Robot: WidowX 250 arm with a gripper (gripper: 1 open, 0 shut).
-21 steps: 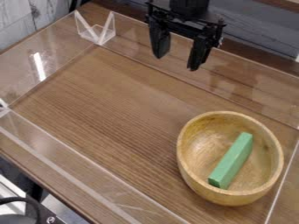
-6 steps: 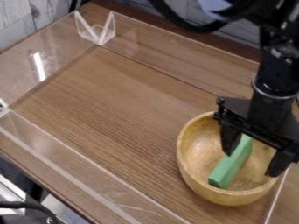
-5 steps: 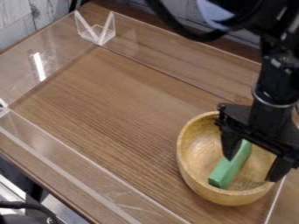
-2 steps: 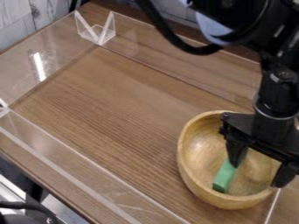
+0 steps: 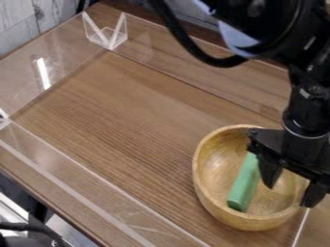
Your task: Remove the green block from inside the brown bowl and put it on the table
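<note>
The brown bowl [image 5: 210, 178] stands at the table's [image 5: 129, 125] near right corner. The green block [image 5: 244, 183] lies inside it, running from the middle of the bowl toward its front wall. My gripper [image 5: 291, 183] points straight down into the bowl, its black fingers [image 5: 272, 172] apart. The left finger stands against the block's upper right side and the right finger is near the bowl's right rim. The block still rests on the bowl's floor. Whether either finger presses on it, I cannot tell.
Low clear acrylic walls [image 5: 39, 68] edge the table. A clear folded stand [image 5: 106, 31] sits at the far left corner. The black arm [image 5: 303, 87] rises above the bowl at the right.
The gripper came from the table's far side down into the bowl. In the last second its jaws narrowed, the left finger moving right and uncovering more of the block.
</note>
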